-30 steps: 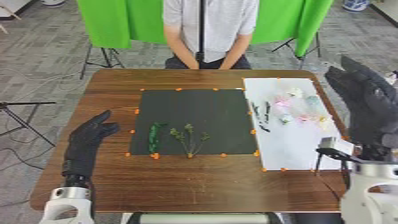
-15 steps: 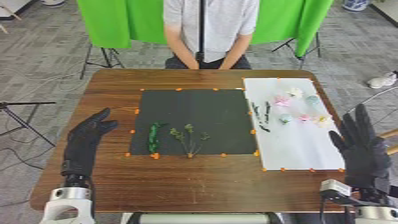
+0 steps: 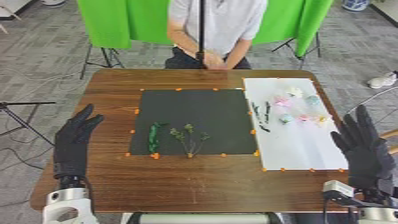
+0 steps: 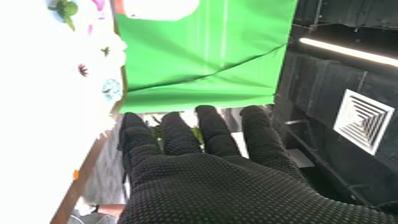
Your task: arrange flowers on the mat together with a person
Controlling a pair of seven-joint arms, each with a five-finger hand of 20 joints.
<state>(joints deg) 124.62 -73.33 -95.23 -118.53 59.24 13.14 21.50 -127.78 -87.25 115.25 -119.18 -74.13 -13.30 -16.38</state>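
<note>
Has the right hand (image 3: 370,157) released and empty, fingers straight and a little apart, over the right edge of the brown surface (image 3: 222,192). Has the left hand (image 3: 71,142) empty too, fingers extended, over the left edge. Near the middle, has a black mat (image 3: 191,107), with a white sheet (image 3: 302,145) beside it on the right. On the mat's near half, has a branching green sprig (image 3: 189,128) and, left of it, a green leafy strand (image 3: 153,137). On the sheet, has dark stems (image 3: 266,112) along the left side, then small pale flowers (image 3: 282,101) grouped to their right.
</note>
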